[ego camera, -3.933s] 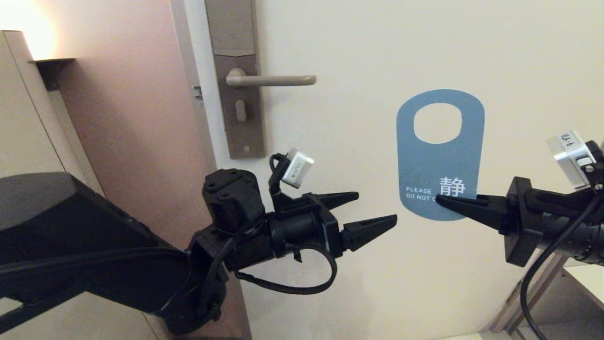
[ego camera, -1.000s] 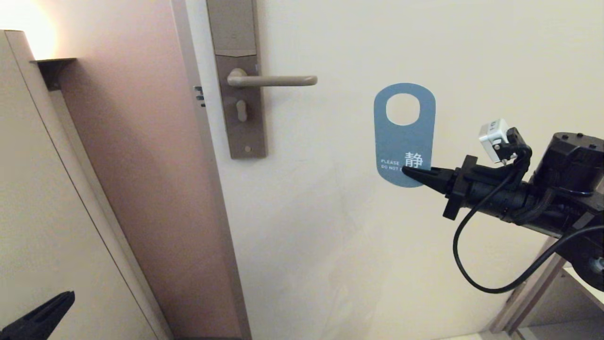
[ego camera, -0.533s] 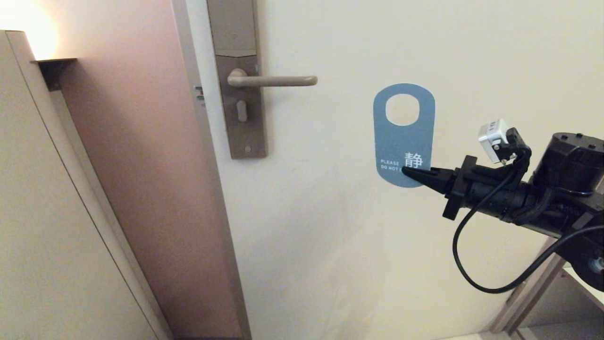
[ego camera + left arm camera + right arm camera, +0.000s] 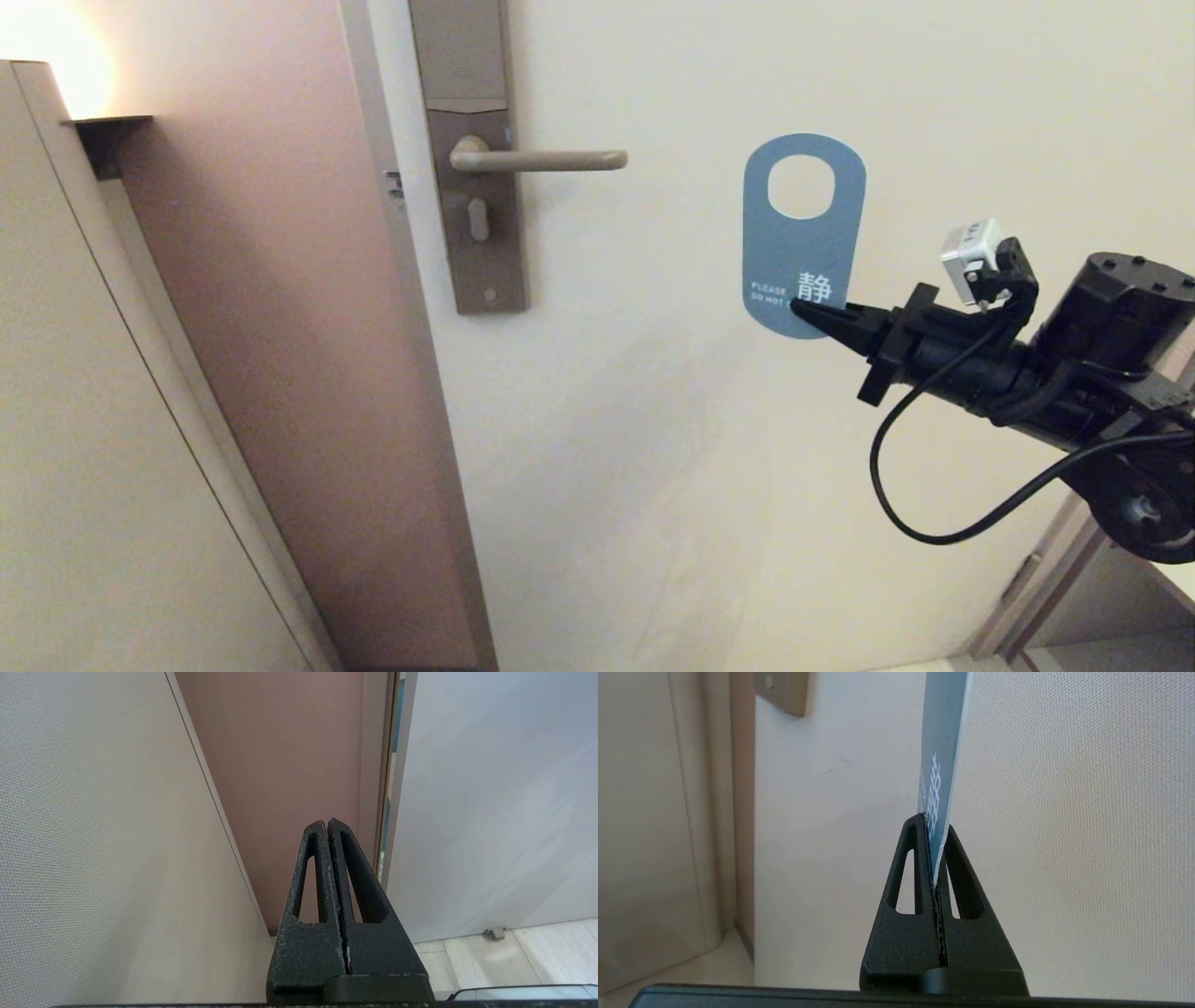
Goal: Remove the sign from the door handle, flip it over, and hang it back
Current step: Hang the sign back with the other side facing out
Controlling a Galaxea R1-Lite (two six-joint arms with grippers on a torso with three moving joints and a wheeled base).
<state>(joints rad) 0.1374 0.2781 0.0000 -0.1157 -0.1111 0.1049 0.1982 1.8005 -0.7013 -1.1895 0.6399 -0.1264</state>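
The sign (image 4: 803,247) stands upright in front of the door, blue side toward me, its oval hole at the top. My right gripper (image 4: 801,312) is shut on the sign's lower right corner; in the right wrist view the sign (image 4: 941,765) rises edge-on from between the fingertips. The door handle (image 4: 537,160) is a bare horizontal lever to the left of the sign, its tip about level with the hole. My left gripper (image 4: 327,823) is shut on nothing, low and out of the head view, facing the door frame.
The handle's tall plate (image 4: 474,159) with a keyhole sits on the cream door (image 4: 747,467). The brown door frame (image 4: 280,355) and a beige wall panel (image 4: 112,448) lie to the left. A lamp glows at the top left.
My right gripper has lifted the sign, so its hole is now about level with the handle. The left arm, in view earlier at the bottom left, has dropped out of the head view.
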